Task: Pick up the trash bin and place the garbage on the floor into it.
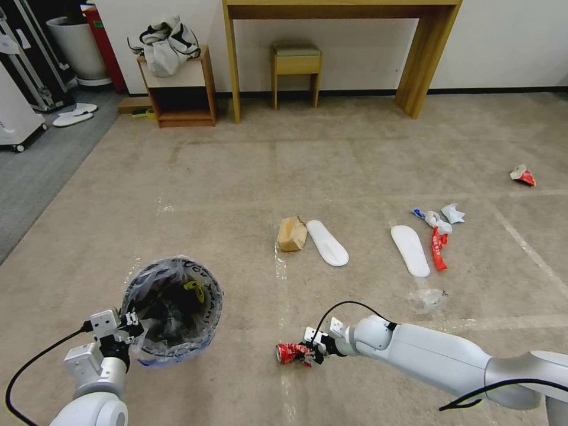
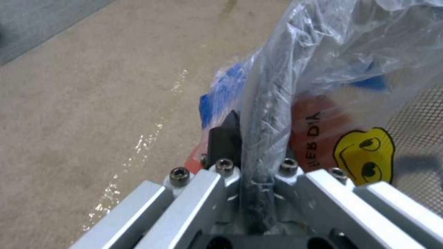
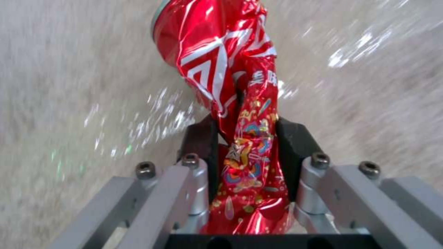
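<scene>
Trash bin (image 1: 172,310) rim pinched by left gripper (image 1: 131,324), dark contents, right gripper (image 1: 312,350) clamping crushed can (image 1: 291,353)

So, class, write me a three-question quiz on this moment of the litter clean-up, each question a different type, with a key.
1. True or false: the left gripper is shut on the rim of the trash bin.
2. What does the right gripper hold? A) brown paper bag B) crushed red can C) slipper
3. Fill in: two white ____ lie on the floor beyond the can.

Key:
1. True.
2. B, the crushed red can.
3. slippers.
</scene>
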Controlling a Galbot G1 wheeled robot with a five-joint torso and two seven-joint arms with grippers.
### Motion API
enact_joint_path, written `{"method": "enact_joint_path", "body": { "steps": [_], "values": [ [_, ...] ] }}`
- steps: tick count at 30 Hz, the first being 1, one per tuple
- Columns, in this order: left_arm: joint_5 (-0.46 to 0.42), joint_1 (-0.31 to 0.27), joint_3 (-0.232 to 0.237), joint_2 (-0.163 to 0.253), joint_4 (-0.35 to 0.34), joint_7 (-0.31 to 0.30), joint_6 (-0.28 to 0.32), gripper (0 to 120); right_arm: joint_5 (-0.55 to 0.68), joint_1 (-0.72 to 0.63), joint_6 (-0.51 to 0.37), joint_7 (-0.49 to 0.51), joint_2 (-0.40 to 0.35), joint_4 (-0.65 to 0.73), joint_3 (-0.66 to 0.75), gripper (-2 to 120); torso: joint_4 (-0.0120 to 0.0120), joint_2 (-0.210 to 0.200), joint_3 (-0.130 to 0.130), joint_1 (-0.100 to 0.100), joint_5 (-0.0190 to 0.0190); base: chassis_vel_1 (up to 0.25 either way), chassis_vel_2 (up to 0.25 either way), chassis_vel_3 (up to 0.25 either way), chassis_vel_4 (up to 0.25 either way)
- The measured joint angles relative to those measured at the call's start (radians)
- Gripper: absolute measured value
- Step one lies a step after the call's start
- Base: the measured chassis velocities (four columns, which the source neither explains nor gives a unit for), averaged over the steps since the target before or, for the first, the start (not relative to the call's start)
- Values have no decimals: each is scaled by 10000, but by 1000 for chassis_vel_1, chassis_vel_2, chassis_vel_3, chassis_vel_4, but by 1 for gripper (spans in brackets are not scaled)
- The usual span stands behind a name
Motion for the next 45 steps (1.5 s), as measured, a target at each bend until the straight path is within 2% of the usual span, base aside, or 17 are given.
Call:
{"method": "enact_joint_path", "body": {
  "steps": [10,24,32,36,38,42,44,45],
  "values": [
    [-169,-399,186,531,344,90,168,1,-2,-261,63,215,-575,633,1172,20,-3,-1,0,0,-2,0,0,0,0],
    [-245,-1124,331,763,1024,244,138,1,76,-260,143,342,-1156,1114,1883,20,-3,-1,0,0,-5,0,0,0,0],
    [-384,-1436,454,925,1243,212,194,1,9,-625,310,338,-1491,1491,2800,20,-3,-1,-1,0,-3,0,0,0,0],
    [-612,-1422,503,1029,1108,160,352,1,38,-714,314,369,-1665,1814,3143,20,-3,-1,-1,0,-5,0,0,0,0],
    [-1188,-1132,509,1388,502,-9,845,1,174,-1131,312,705,-2200,2882,4328,20,-3,-1,-1,1,-4,0,0,0,0],
    [-1462,-979,517,1517,166,-94,1136,1,323,-1420,256,920,-2478,3567,5032,20,-2,-1,-1,0,-3,0,0,0,0],
    [-1811,-796,570,1680,-366,-221,1553,1,587,-1799,177,1174,-2887,4544,5900,20,-2,-1,-2,0,-5,0,0,0,0],
    [-1811,-796,570,1680,-366,-221,1553,1,587,-1799,177,1174,-2887,4544,5900,20,-2,-1,-2,0,-5,0,0,0,0]
  ]
}}
